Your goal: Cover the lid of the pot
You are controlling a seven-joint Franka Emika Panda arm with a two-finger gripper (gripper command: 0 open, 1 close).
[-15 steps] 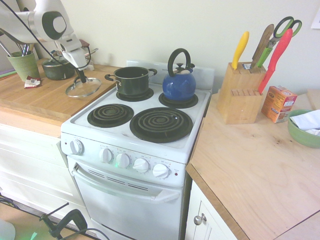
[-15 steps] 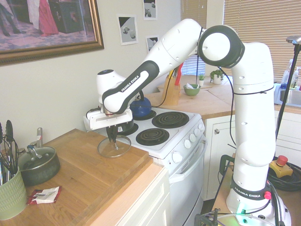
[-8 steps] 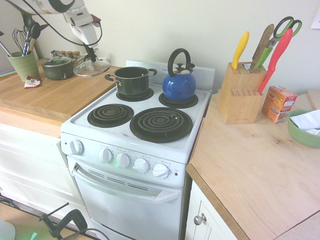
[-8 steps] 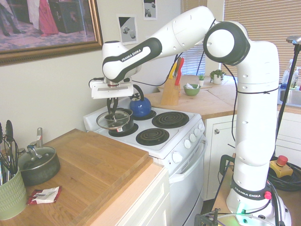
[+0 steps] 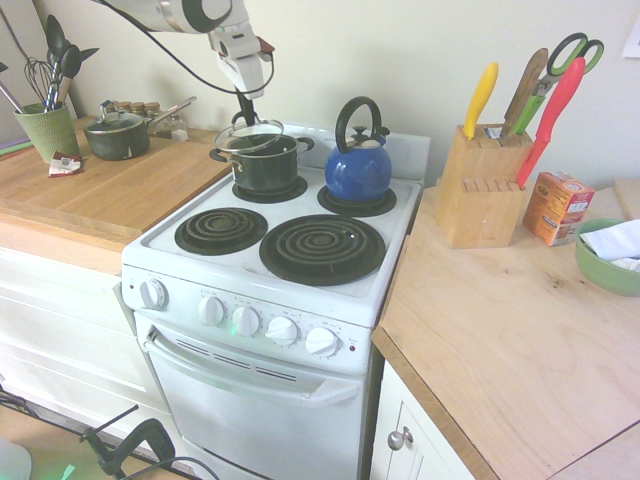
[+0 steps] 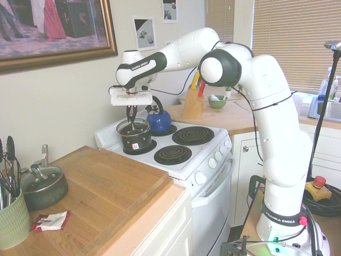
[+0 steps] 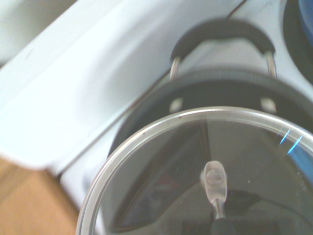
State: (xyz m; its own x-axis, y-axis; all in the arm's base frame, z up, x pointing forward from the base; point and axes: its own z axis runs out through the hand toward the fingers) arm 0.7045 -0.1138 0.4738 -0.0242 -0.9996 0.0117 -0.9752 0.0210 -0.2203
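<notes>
Stove (image 5: 262, 258) bears pot (image 5: 264, 172) on rear coil. Gripper (image 6: 131, 120) pinches glass lid (image 5: 249, 137) by knob, presumably to keep rim free for seating; lid above pot, offset, prob. needs centering w/ handles clear.

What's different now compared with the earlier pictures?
The gripper carried the glass lid from above the wooden counter across to the dark pot on the stove, where it hangs tilted over the opening, still held. The pot, the blue kettle and the saucepan stayed put.
</notes>
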